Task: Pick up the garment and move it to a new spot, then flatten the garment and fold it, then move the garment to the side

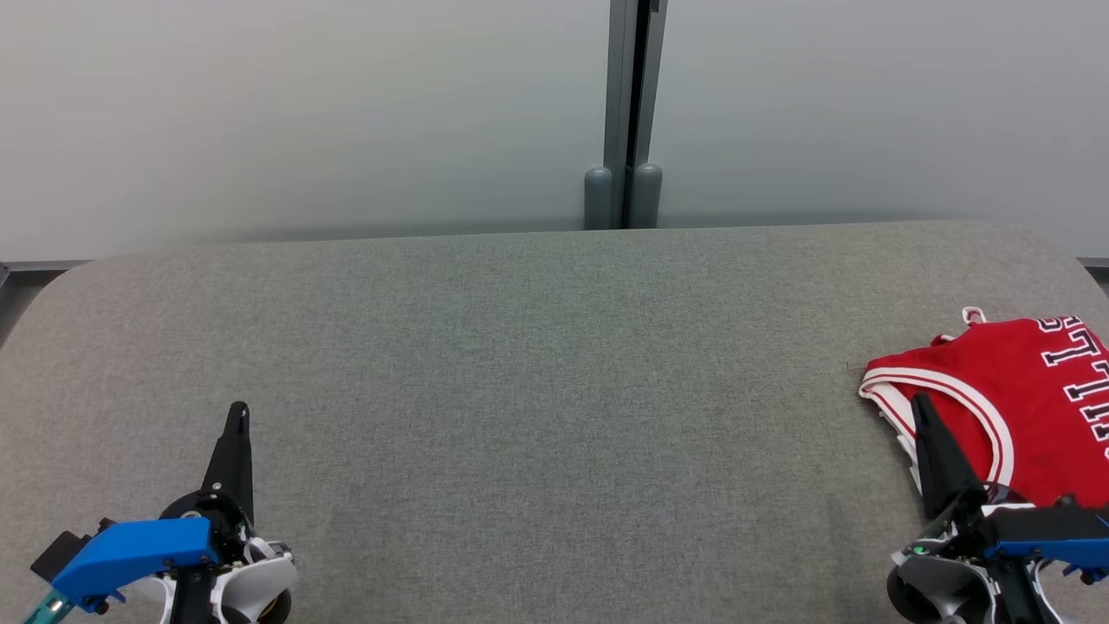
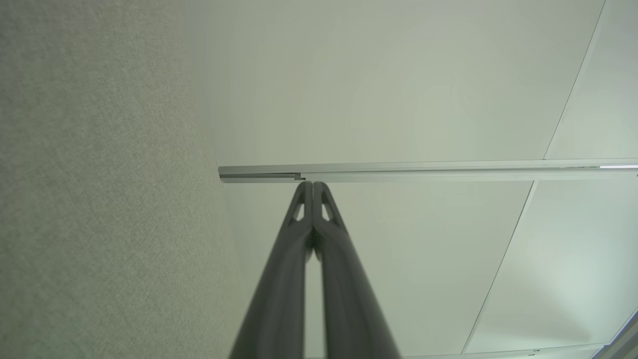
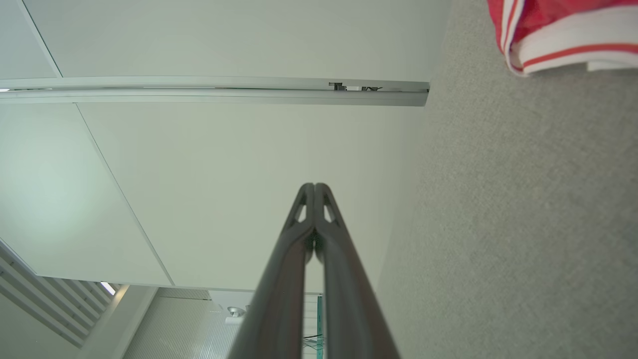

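Looking across the scene from the biggest thing down: two pale wall panels [image 1: 303, 113] stand behind the work, split by one grey upright post [image 1: 631, 87] with two rounded caps [image 1: 622, 195] at its foot.

Below them lies one tabletop [image 1: 520, 390], covered in grey woven fabric with rounded far corners.

One garment [image 1: 1022, 407] lies on it, a red sleeveless jersey with white-and-red striped trim, at the tabletop's far right edge on the robot's right side, partly cut off by the picture's border. Black block letters outlined in white run sideways across it. Two L's and an S can be made out, but the rest is cut off, so I cannot read the whole word. In the right wrist view its striped hem [image 3: 563, 35] sits in the upper right corner, apart from the fingertips.

Two grippers show, each on a wrist with a blue part. The left gripper [image 1: 238, 412] is at the lower left, well apart from the jersey, its two dark fingers pressed together on nothing [image 2: 312, 183]. The right gripper [image 1: 918, 400] is at the lower right, raised above the tabletop and overlapping the jersey's left part in the head view, fingers likewise together and holding nothing [image 3: 314, 185].
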Robot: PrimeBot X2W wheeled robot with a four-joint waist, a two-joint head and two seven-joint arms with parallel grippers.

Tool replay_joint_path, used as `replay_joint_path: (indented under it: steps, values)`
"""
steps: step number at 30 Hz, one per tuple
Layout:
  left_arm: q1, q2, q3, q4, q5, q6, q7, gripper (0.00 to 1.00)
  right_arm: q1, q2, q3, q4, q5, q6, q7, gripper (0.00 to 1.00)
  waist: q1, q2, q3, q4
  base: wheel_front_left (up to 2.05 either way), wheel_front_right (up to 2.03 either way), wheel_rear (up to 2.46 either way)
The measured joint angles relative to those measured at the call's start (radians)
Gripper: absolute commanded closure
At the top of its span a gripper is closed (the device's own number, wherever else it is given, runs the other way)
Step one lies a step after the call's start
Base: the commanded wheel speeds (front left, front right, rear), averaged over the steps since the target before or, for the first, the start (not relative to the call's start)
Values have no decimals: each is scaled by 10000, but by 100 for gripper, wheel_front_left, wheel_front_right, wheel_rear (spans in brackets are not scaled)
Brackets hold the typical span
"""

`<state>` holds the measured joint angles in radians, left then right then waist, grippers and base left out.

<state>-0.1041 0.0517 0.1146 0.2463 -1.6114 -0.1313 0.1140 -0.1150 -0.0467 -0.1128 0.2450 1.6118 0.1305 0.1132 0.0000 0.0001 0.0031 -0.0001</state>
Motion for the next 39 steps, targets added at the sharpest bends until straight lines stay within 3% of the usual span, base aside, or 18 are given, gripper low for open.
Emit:
replay_joint_path:
  steps: [39]
  values:
    - [0, -2, 0, 0, 0, 0, 0, 100, 2, 0, -2, 0, 0, 0, 0, 100, 0, 0, 0, 0, 0, 0, 0]
